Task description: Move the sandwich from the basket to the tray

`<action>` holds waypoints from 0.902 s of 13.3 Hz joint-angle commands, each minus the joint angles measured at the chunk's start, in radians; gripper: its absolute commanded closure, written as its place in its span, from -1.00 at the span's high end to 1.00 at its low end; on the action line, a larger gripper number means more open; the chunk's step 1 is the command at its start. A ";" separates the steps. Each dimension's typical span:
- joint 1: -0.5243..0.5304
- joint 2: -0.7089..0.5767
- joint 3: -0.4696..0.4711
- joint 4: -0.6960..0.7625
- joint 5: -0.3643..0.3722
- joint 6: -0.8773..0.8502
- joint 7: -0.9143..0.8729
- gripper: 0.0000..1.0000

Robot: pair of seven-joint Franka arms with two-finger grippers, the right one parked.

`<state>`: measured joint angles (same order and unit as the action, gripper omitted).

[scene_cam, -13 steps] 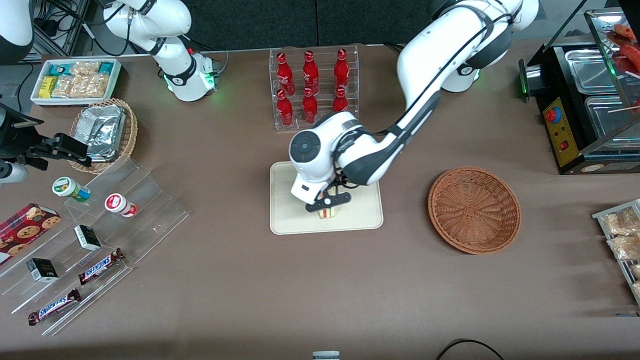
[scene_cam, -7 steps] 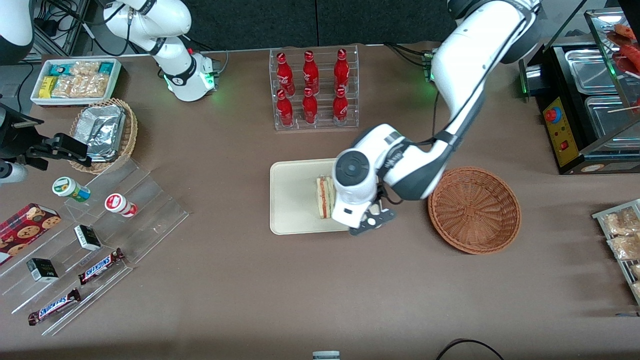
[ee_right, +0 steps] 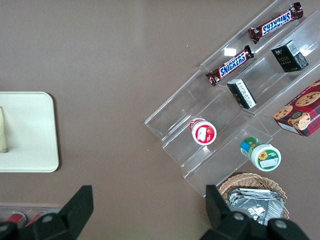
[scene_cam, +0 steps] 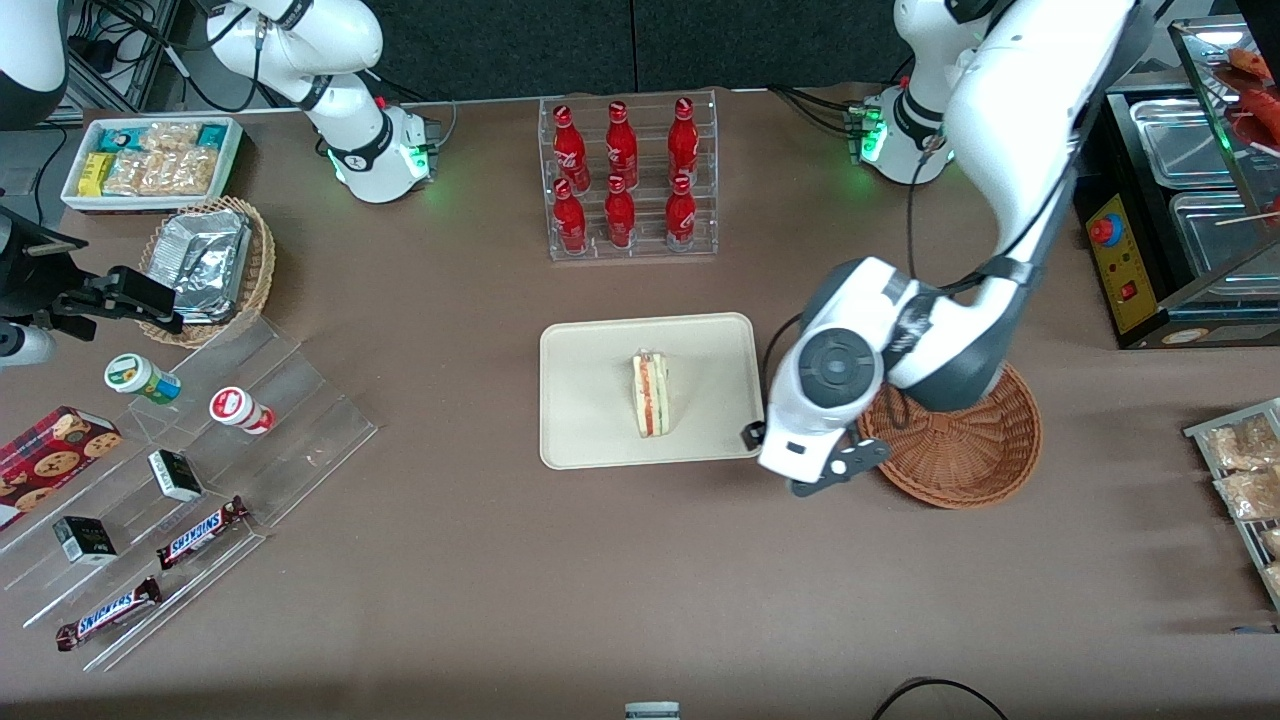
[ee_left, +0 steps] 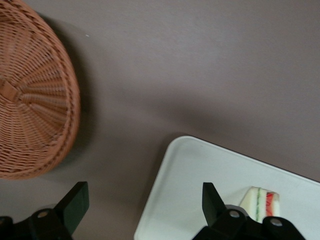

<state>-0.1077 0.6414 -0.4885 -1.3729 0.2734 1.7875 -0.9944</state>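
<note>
Task essentially complete: the sandwich (scene_cam: 650,393) lies on the tray (scene_cam: 590,440), and the basket (scene_cam: 965,470) holds nothing. The gripper (ee_left: 145,207), fingers apart and gripping nothing, hovers over bare table between tray and basket; only parking the arm appears left.

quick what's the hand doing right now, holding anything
Left hand: open, holding nothing, above the table between the basket and the tray; the sandwich lies on the tray.
</note>
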 commanded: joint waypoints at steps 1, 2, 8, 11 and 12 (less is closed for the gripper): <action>0.083 -0.103 -0.007 -0.090 -0.063 -0.049 0.133 1.00; 0.120 -0.141 -0.004 -0.103 -0.098 -0.077 0.208 1.00; 0.145 -0.336 0.253 -0.110 -0.290 -0.305 0.723 1.00; 0.144 -0.429 0.310 -0.112 -0.295 -0.479 0.875 1.00; 0.148 -0.452 0.311 -0.117 -0.286 -0.502 0.896 1.00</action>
<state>0.0594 0.2626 -0.1971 -1.4386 -0.0087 1.3211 -0.1459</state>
